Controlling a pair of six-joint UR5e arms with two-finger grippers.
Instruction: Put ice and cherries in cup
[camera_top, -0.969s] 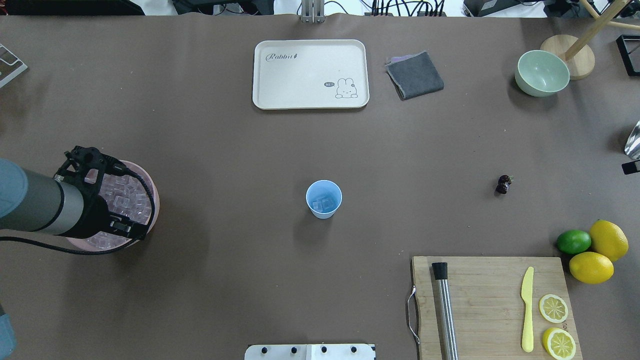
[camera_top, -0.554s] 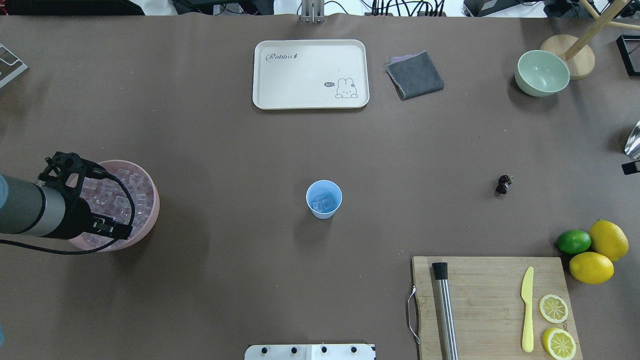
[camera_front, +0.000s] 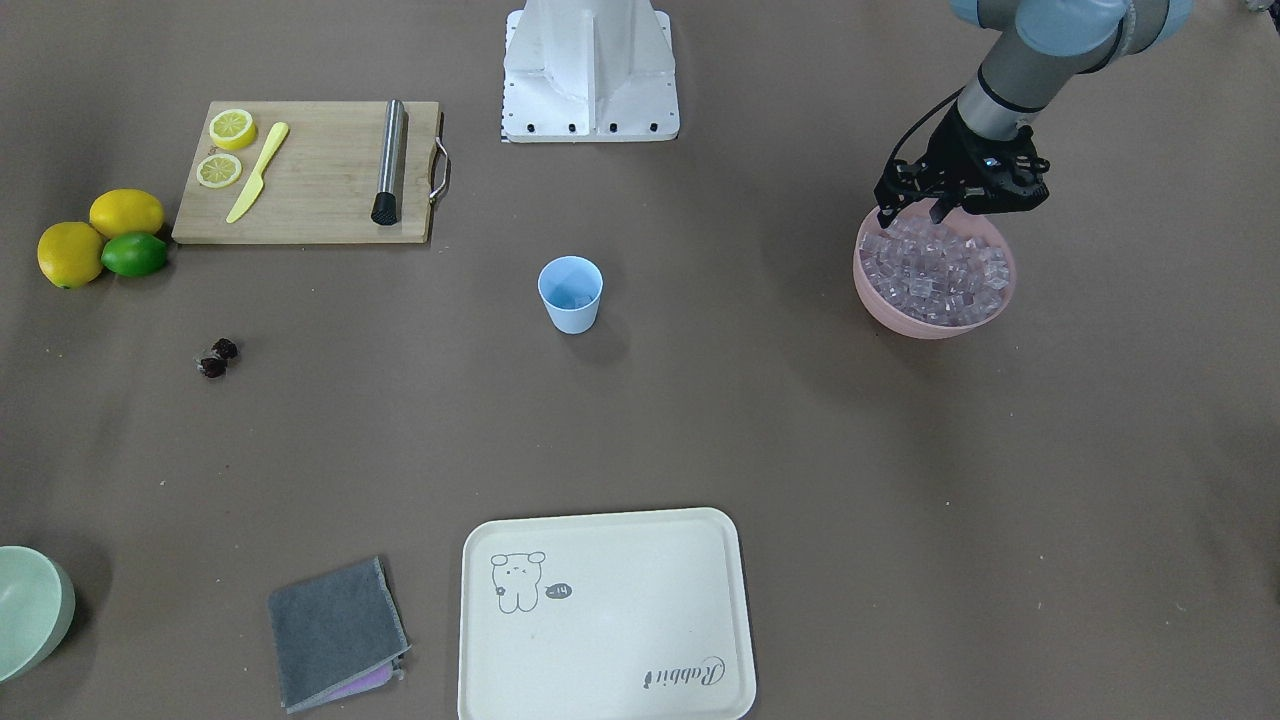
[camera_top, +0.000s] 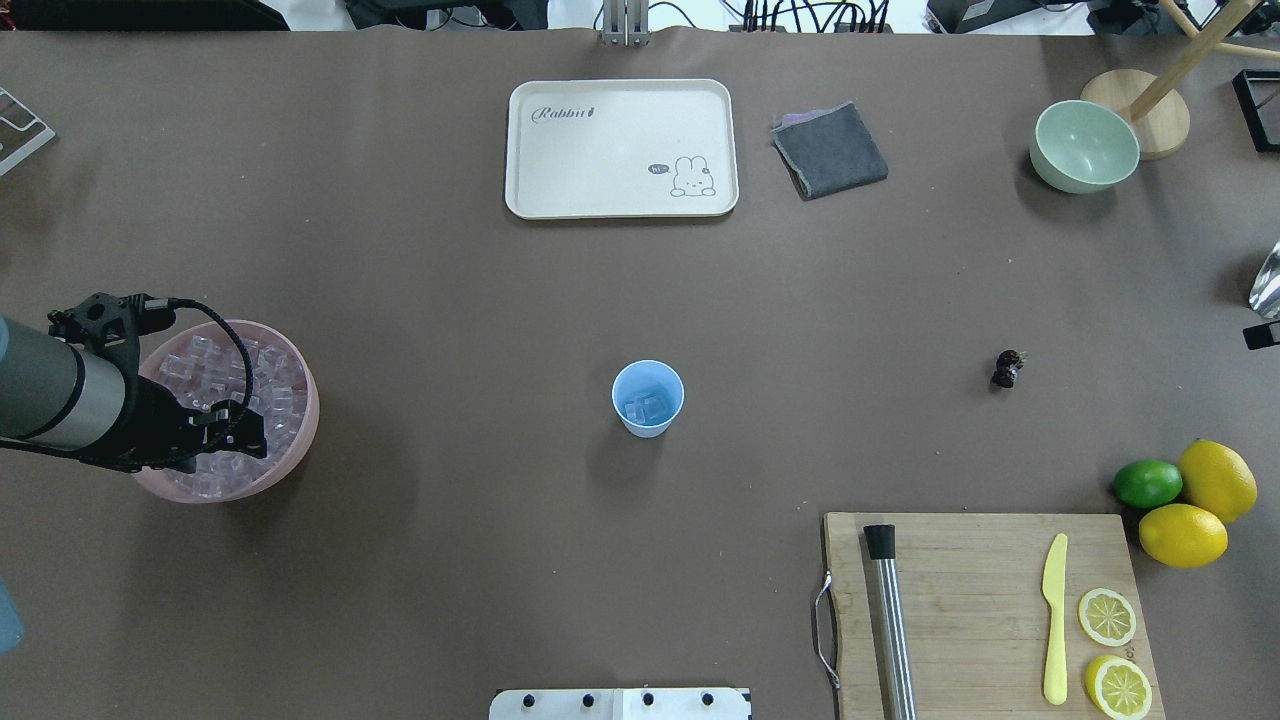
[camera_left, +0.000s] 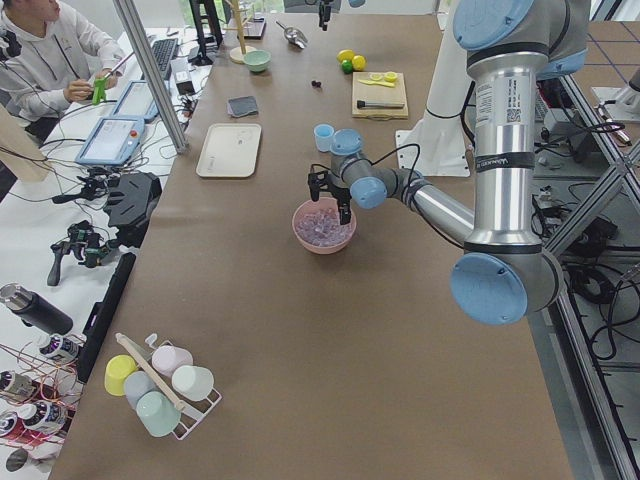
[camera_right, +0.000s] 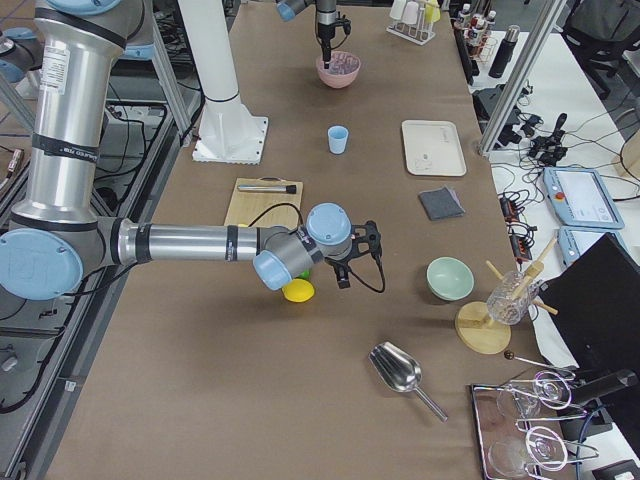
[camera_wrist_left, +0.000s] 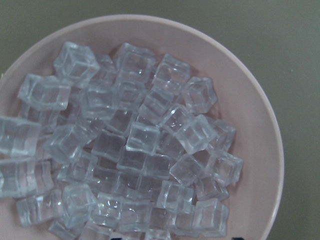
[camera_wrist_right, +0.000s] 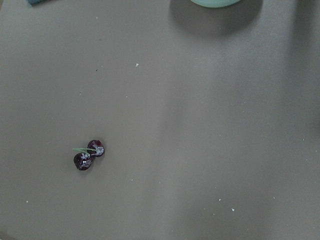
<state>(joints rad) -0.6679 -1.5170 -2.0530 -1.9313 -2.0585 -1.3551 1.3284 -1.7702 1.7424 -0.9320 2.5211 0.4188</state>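
The light blue cup stands mid-table with a few ice cubes inside; it also shows in the front view. Many clear ice cubes fill the pink bowl at the table's left. My left gripper hangs over the bowl's near side, jaws apart, fingertips just above the ice, holding nothing. The dark cherries lie as a pair on the table at the right, also in the right wrist view. My right gripper hovers above them; it is open and holds nothing.
A cream tray and grey cloth lie at the far side. A pale green bowl stands far right. A cutting board with muddler, yellow knife and lemon slices sits near right, beside lemons and a lime.
My left arm has drawn back toward the table's left end, and its gripper has swung down over the near side of the pink bowl. Cup and cherries have not moved.
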